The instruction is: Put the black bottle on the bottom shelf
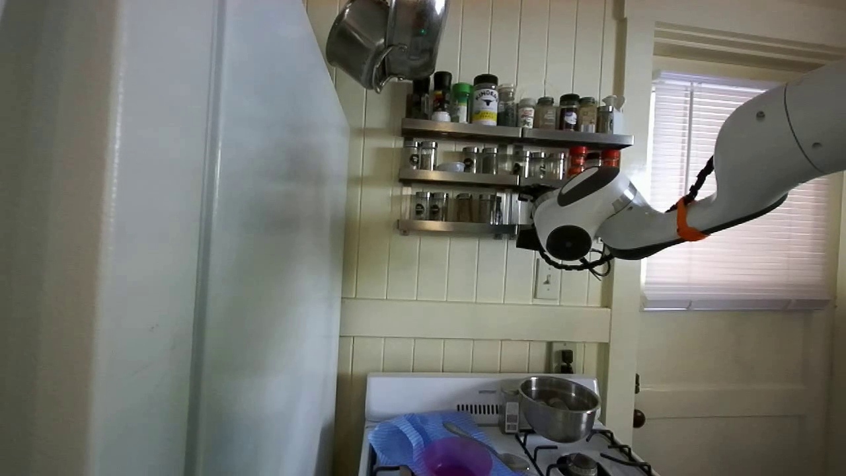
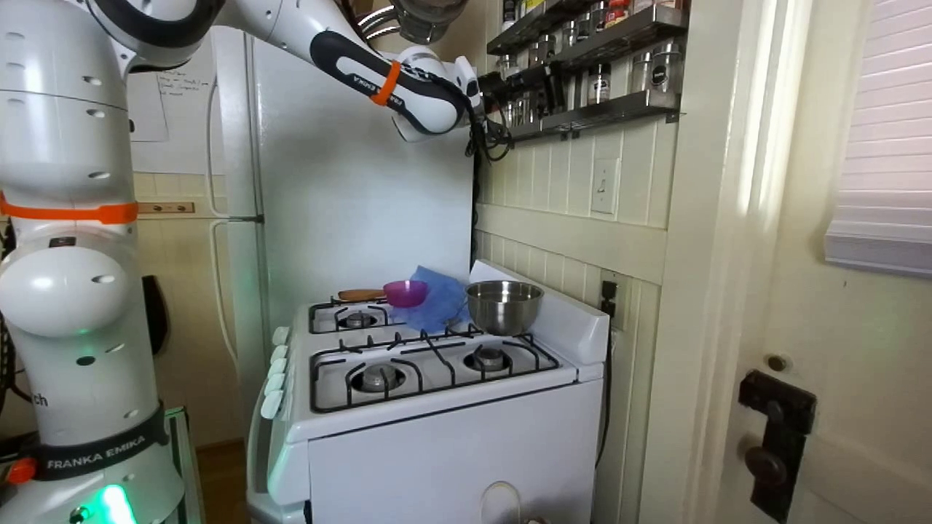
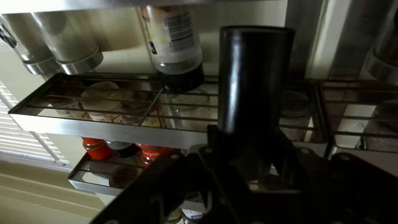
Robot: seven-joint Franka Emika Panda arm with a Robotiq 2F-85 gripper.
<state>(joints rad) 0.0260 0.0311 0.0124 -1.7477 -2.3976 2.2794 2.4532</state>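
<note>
Pincer: it is clasping the black bottle by one end, the dark jaws standing on both sides of it.
Black bottle: only the wrist view is showing me this plainly; its free end is pointing towards the bottom shelf, a gap showing between them.
Bottom shelf: the wrist view is running upside down, so this ledge is lying along its top edge; in both exterior views the bottom shelf is running lowest of the shelves on the wall.
Jar: on the bottom shelf it is standing near the black bottle, its dark cap pointing down in the wrist view.
Middle shelf: it is crossing behind the black bottle there, its wire floor showing from beneath.
Arm: in an exterior view its wrist is largely hiding the pincer; in an exterior view the pincer is showing as a black shape against the gap between the middle and bottom shelves, where I cannot tell it from the black bottle.
Stove: in both exterior views it is carrying a steel bowl, a purple bowl and a cloth.
Wooden handle: it is lying just beside the purple bowl, plain to me in an exterior view.
</note>
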